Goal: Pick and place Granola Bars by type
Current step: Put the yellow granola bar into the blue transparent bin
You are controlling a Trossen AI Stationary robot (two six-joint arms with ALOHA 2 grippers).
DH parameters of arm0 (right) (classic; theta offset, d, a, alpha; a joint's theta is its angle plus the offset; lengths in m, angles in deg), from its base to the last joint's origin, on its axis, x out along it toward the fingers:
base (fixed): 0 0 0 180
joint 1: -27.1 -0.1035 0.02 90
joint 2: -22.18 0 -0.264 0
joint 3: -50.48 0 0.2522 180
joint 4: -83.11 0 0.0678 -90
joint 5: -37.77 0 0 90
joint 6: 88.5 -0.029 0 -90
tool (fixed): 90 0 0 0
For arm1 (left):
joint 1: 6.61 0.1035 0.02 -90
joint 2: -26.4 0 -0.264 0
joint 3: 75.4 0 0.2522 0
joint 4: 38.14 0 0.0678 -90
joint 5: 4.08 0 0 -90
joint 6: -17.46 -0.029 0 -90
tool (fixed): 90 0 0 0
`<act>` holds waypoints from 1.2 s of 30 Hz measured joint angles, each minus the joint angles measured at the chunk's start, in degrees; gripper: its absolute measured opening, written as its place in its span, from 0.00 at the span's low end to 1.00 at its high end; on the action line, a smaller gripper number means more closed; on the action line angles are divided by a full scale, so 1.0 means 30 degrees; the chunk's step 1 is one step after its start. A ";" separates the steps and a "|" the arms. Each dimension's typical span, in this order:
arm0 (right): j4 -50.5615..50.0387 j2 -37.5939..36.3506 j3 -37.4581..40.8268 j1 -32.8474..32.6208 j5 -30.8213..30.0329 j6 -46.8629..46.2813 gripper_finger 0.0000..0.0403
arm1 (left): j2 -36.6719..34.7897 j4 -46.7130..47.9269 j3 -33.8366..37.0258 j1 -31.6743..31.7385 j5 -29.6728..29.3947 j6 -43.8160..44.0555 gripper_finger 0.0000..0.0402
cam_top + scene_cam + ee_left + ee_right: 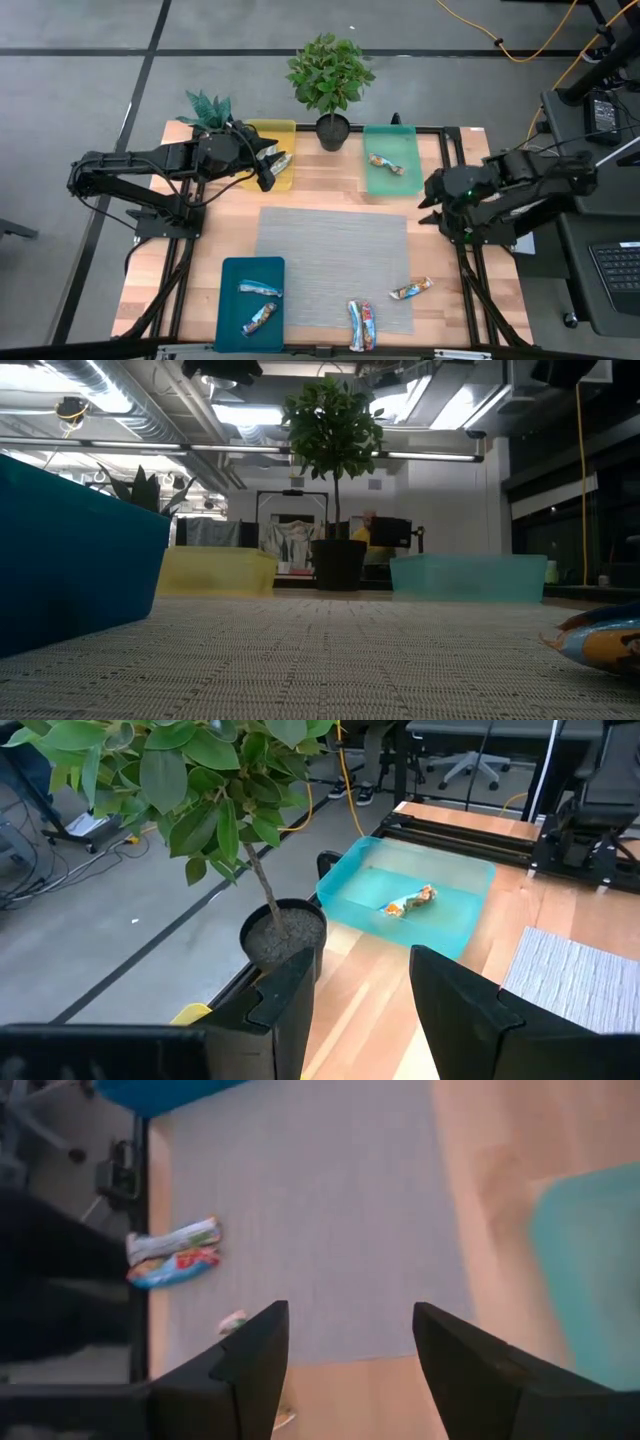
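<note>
My left gripper [268,168] [365,965] hovers open over the yellow tray [272,150], with nothing between its fingers. Two wrapped granola bars lie in that tray beside the fingers. My right gripper [428,198] [350,1315] is open and empty above the table's right side. Another bar [385,165] [410,903] lies in the light teal tray [390,145] [470,875]. Two bars [260,289] [258,320] lie in the dark teal tray [228,310]. On the grey mat [330,250] lie a pair of bars [362,325] [175,1252] and a single bar [411,289] [605,640].
A potted plant [332,128] [285,930] stands at the far edge between the yellow and light teal trays. A smaller plant [208,108] sits at the far left corner. The black frame rails [450,150] run along the table's sides. The mat's middle is bare.
</note>
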 joint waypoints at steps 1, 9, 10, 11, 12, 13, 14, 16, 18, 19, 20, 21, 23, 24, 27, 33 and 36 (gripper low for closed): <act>0.0000 0.0361 -0.0149 -0.0498 0.0001 -0.0297 0.54 | 0.0000 0.0000 0.0000 0.0000 0.0064 0.0000 0.39; -0.0297 0.4241 -0.0876 -0.4729 -0.0087 -0.0928 0.51 | -0.0007 0.0001 0.0000 0.0000 0.0003 -0.0609 0.39; -0.0321 0.4695 -0.0876 -0.5119 0.0085 -0.1025 0.50 | -0.0007 0.0000 0.0000 0.0000 -0.0112 -0.0731 0.39; -0.0390 0.5076 -0.0876 -0.5478 0.0325 -0.1276 0.49 | 0.0000 0.0000 0.0000 0.0000 -0.0225 -0.0859 0.39; -0.0543 0.5419 -0.0876 -0.5797 0.0490 -0.1531 0.48 | -0.0007 0.0000 0.0000 0.0007 -0.0331 -0.0976 0.39; -0.0665 0.5721 -0.0876 -0.6118 0.0519 -0.1985 0.47 | -0.0003 0.0005 0.0000 0.0007 -0.0466 -0.1092 0.39; -0.0703 0.5970 -0.0876 -0.6439 0.0524 -0.2511 0.45 | -0.0003 0.0000 -0.0007 0.0007 -0.0603 -0.1204 0.39; -0.0641 0.6202 -0.0847 -0.7071 0.0514 -0.3610 0.43 | -0.0005 0.0000 -0.0007 0.0002 -0.0805 -0.1453 0.39; -0.0622 0.6342 -0.0846 -0.7727 0.0413 -0.4621 0.42 | -0.0007 0.0003 -0.0007 0.0004 -0.1104 -0.1739 0.39; -0.0612 0.6405 -0.0839 -0.8060 0.0289 -0.5131 0.41 | -0.0004 0.0000 -0.0007 0.0007 -0.1187 -0.1834 0.39; -0.0605 0.6433 -0.0832 -0.8363 0.0071 -0.5683 0.41 | -0.0007 0.0000 -0.0015 0.0007 -0.1201 -0.1915 0.39; -0.0605 0.6425 -0.0832 -0.8659 -0.0104 -0.6236 0.40 | -0.0007 0.0000 -0.0015 0.0007 -0.1216 -0.1986 0.39; -0.0605 0.6393 -0.0832 -0.9219 -0.0563 -0.7338 0.40 | -0.0007 0.0000 -0.0015 0.0000 -0.1210 -0.1997 0.39; -0.0599 0.6398 -0.0832 -0.9469 -0.0677 -0.7802 0.40 | -0.0007 0.0000 -0.0015 0.0000 -0.1217 -0.2001 0.39; -0.0583 0.6411 -0.0832 -1.0147 -0.0841 -0.9003 0.40 | -0.0007 0.0000 -0.0015 0.0007 -0.1210 -0.2004 0.39; -0.0501 0.6598 -0.0825 -1.1223 -0.0856 -1.1046 0.40 | -0.0007 0.0004 -0.0015 0.0007 -0.1210 -0.2004 0.39; -0.0296 0.7253 -0.0825 -1.1668 -0.0986 -1.1294 0.41 | -0.0007 0.0007 -0.0015 0.0005 -0.1187 -0.2004 0.39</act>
